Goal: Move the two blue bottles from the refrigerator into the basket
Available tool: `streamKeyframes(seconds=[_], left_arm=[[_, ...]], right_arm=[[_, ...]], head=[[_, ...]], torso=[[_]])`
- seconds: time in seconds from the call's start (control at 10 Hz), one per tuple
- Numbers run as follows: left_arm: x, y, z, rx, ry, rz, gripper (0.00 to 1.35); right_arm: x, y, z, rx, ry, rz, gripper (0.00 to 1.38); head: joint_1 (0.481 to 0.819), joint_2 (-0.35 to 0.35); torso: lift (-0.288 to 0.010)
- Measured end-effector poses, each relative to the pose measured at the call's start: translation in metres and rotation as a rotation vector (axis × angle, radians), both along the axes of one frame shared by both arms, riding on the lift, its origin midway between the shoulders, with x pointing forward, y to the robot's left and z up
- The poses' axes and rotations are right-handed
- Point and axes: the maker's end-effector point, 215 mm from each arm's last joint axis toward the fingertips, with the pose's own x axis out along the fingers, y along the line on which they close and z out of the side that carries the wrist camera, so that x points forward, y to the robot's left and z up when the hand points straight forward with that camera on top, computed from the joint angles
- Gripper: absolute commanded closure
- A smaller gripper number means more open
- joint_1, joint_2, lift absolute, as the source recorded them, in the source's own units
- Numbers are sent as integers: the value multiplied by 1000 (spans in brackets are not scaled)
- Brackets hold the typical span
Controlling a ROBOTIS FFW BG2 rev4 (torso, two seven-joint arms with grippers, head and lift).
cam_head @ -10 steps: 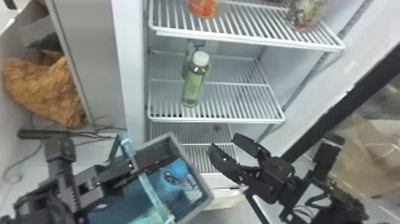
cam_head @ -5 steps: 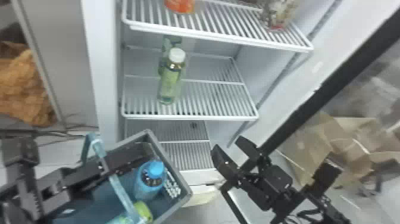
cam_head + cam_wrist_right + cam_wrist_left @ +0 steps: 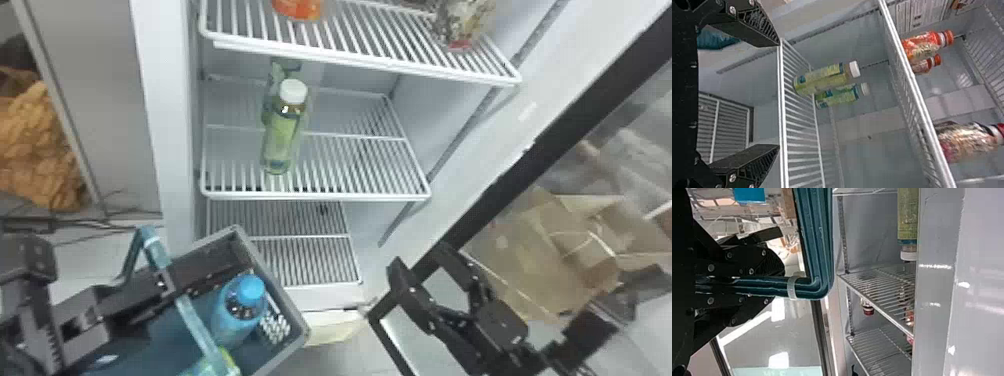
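At the left of the head view my left gripper [image 3: 162, 282] is shut on the teal handle of the basket [image 3: 295, 345]; the left wrist view shows this left gripper [image 3: 777, 286] around the handle [image 3: 817, 246]. Inside the basket stands a blue-capped blue bottle [image 3: 235, 310], beside a partly hidden green item [image 3: 227, 361]. My right gripper [image 3: 417, 260] is below and right of the middle refrigerator shelf, holding nothing. In its own wrist view the right gripper [image 3: 777, 95] has its fingers wide apart, with the shelf edge beyond.
Two white-capped green bottles, one in front [image 3: 285, 132] and one behind [image 3: 272, 90], stand on the middle shelf [image 3: 350, 195]. Above are an orange-red item [image 3: 299, 9] and a patterned one [image 3: 462, 25]. The refrigerator's door [image 3: 565, 112] stands open at right.
The refrigerator and basket have shifted left in the head view. My right gripper has moved rightward relative to the shelves, while my left gripper still holds the handle.
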Motion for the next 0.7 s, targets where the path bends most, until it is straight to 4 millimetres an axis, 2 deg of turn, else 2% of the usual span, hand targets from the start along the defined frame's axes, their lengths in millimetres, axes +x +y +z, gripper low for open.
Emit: streamKeyframes(seconds=[0.3,0.7], left_arm=[[0,5,-4,8,7,11,1188],[4,8,-3,10,3,24,1188]], right_arm=[[-19,-32,-2,-81,0,-70,137],[-33,-47,-9,-104,20,-106,136]], head=[[695,-350],[695,-350]], torso=[[-216],[-216]])
